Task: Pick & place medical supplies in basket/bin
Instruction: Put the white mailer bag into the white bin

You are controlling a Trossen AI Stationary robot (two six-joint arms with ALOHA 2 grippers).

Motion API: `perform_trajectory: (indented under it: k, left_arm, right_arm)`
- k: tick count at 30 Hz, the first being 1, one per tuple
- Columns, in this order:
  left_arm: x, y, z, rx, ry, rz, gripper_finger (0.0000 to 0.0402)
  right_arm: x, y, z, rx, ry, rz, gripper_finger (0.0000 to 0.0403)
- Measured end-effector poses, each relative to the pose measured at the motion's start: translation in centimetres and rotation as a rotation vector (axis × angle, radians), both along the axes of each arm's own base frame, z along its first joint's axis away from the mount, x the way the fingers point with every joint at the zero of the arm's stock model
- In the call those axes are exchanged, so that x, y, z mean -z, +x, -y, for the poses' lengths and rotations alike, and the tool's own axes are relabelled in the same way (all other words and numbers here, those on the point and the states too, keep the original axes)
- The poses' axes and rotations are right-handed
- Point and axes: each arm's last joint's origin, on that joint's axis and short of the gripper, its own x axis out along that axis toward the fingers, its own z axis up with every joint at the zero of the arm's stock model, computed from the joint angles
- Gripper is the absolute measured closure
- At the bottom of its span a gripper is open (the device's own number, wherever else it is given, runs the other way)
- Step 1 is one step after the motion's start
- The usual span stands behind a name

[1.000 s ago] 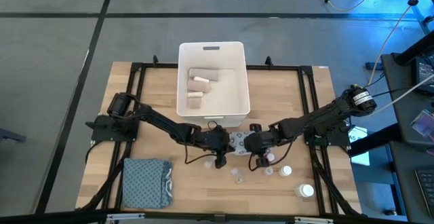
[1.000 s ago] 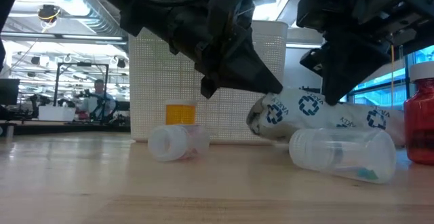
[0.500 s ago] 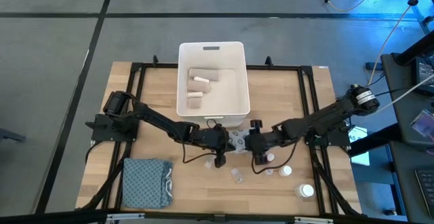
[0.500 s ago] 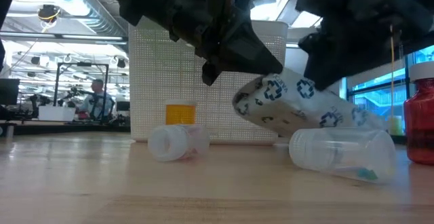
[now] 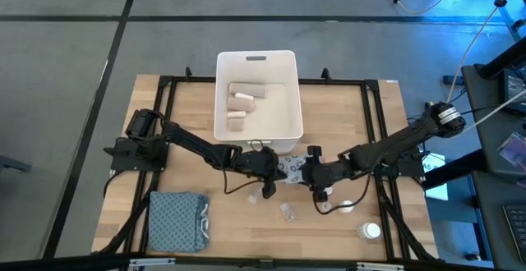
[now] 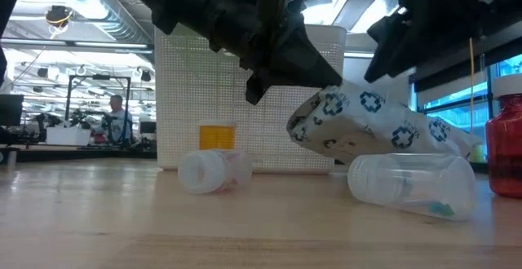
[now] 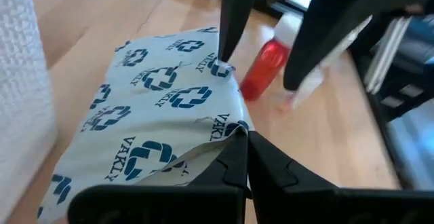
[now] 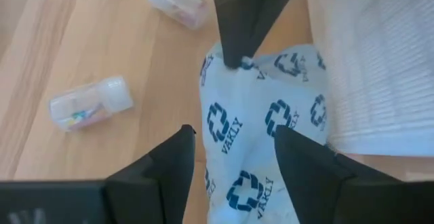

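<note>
Just below the white tub (image 5: 256, 94) at frame centre, the cross-printed packet (image 6: 371, 130) is held tilted off the worktop (image 5: 238, 226) by the closed left gripper (image 5: 275, 166), evidently freeing it from the opened right gripper (image 5: 306, 167) alongside.

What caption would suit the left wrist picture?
Left gripper pinches the edge of a cross-printed packet beside the white bin.

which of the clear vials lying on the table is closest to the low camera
The larger clear vial with a bit of teal inside, lying below the printed packet. The other vial, before the orange-labelled bottle, looks smaller and farther.
</note>
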Motion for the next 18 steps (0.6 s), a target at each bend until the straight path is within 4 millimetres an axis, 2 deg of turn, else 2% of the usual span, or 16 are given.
perform_trajectory:
  k: [9,18]
  left_arm:
    - [-0.6,0.5,-1.4,0.024,-0.209,0.043,0.0400]
    - [-1.8,1.1,-2.8,0.016,-0.445,0.134,0.0400]
  right_arm:
    - [-1.7,-0.7,0.2,-0.050,-0.013,0.069,0.0132]
    - [-3.0,-1.7,-0.2,-0.119,-0.035,0.119,0.0122]
